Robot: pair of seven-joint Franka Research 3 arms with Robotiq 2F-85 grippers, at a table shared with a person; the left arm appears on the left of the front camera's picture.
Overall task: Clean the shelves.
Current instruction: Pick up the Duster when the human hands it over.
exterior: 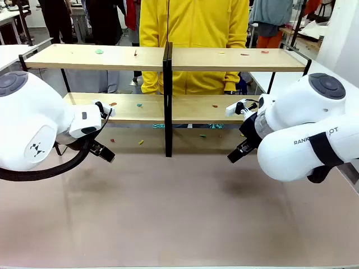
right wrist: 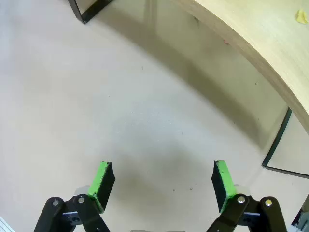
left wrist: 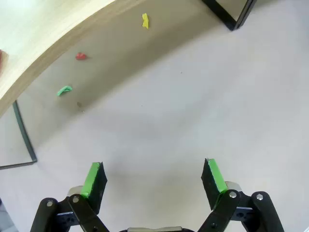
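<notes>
**Front view.** The shelves stand along the far side of the tabletop. They consist of two tiers of light-wood boards on a thin black frame, with a black centre post. The left tool is low over the tabletop, in front of the lower board's left half. The right tool is in front of the lower board's right half. Neither tool touches the shelves. Small coloured scraps lie on both boards and on the tabletop beneath them. A person in a yellow top stands behind the shelves.

**Left wrist view.** The left tool has its jaws spread wide, with nothing between the green pads. It points down at bare tabletop. The lower board's edge runs across the upper left, well apart from the pads. Yellow, red and green scraps lie on the tabletop beside that edge.

**Right wrist view.** The right tool is likewise spread wide and empty over bare tabletop. The board crosses the upper right, apart from the pads. It carries a yellow scrap.
</notes>
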